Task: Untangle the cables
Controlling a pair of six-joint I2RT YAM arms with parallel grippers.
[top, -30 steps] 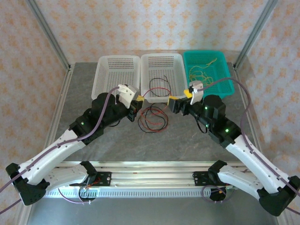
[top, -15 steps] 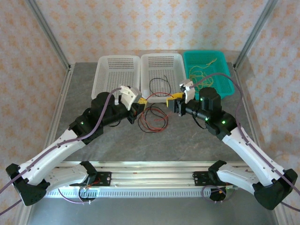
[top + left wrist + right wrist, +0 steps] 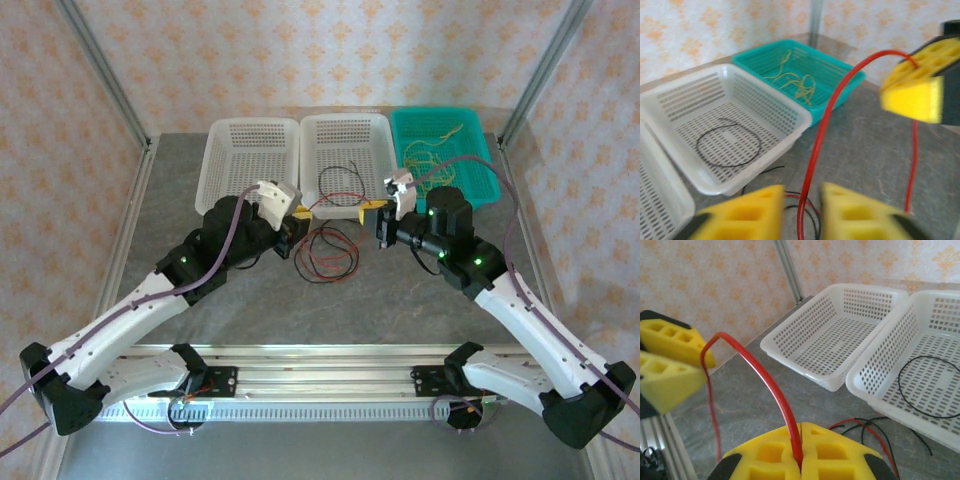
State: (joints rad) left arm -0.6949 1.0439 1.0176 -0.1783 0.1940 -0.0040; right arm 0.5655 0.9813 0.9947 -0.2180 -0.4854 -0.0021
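Right hand [image 3: 800,432] pinches a red cable [image 3: 760,375] arcing toward, seemingly into, left hand [image 3: 704,367].

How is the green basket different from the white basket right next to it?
The green basket is teal, the white basket white. The green basket holds tangled yellow cables; the white basket holds a looped black cable. Both are slotted plastic baskets, side by side.

two tools, left tool [image 3: 298,216] and right tool [image 3: 373,208]; one red cable [image 3: 765,383] between them; beyond them two white baskets [image 3: 250,160], one teal basket [image 3: 478,180], one black cable [image 3: 729,166].
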